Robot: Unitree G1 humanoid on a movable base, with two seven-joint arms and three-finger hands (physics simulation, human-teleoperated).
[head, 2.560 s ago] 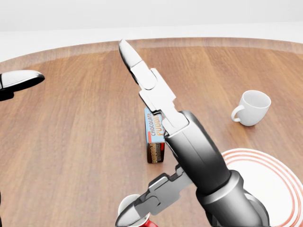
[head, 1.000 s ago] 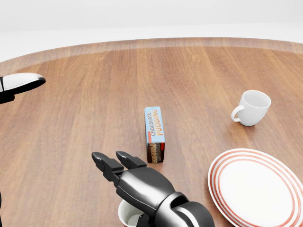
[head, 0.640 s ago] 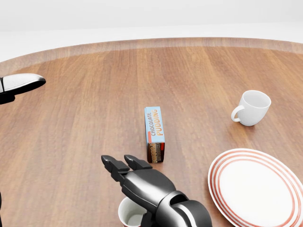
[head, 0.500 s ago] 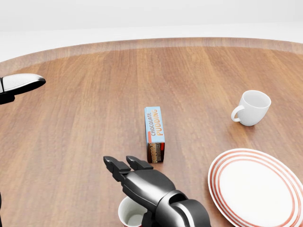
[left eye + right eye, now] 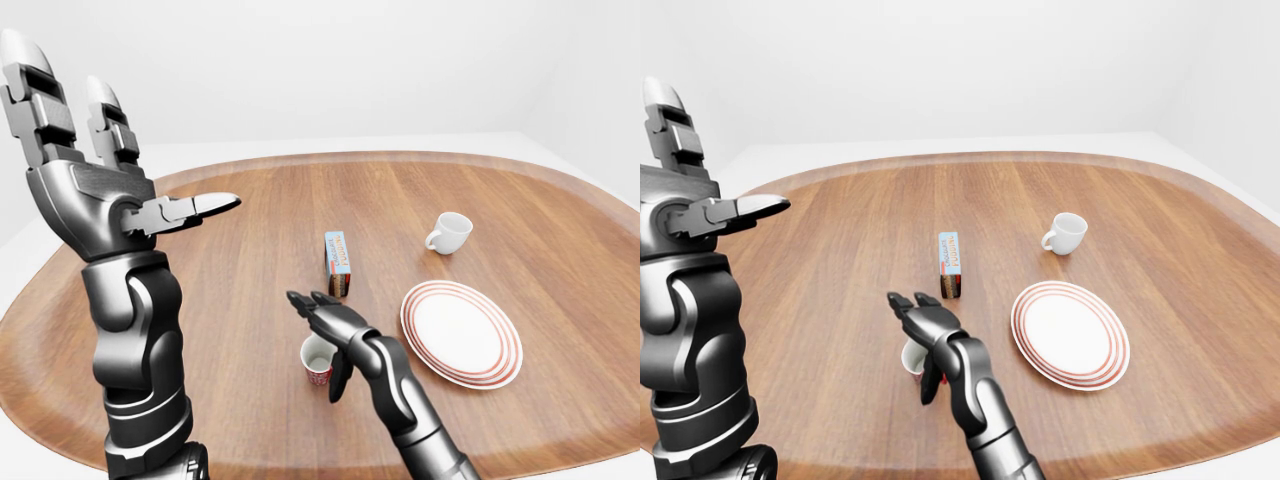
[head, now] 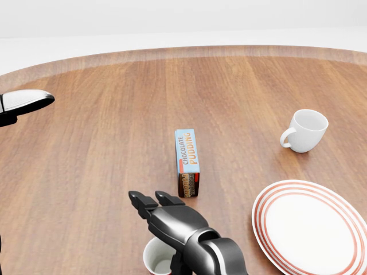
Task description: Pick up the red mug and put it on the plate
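Wooden oval table [image 5: 250, 230] under white walls fills all three views. Nearest, at the bottom centre of the left-eye view, the red mug [image 5: 317, 362] stands upright with its mouth open. The right hand [image 5: 330, 322] hovers over its far rim, two fingers stretched out and spread, the thumb hanging beside the mug's right wall; nothing is closed round it yet. To do the grasp well, the hand should probably drop lower so fingers and thumb bracket the wall, then close squarely, or the mug may tip or skid. Right of centre lies the red-ringed plate [image 5: 506, 344], near the mug but apart from it. Beyond the hand stands a chocolate pudding box [image 5: 338, 263], close enough to knock. Farther right sits a white cup [image 5: 448, 233]. The left hand [image 5: 100, 190] is raised at upper left, fingers wide, holding nothing.
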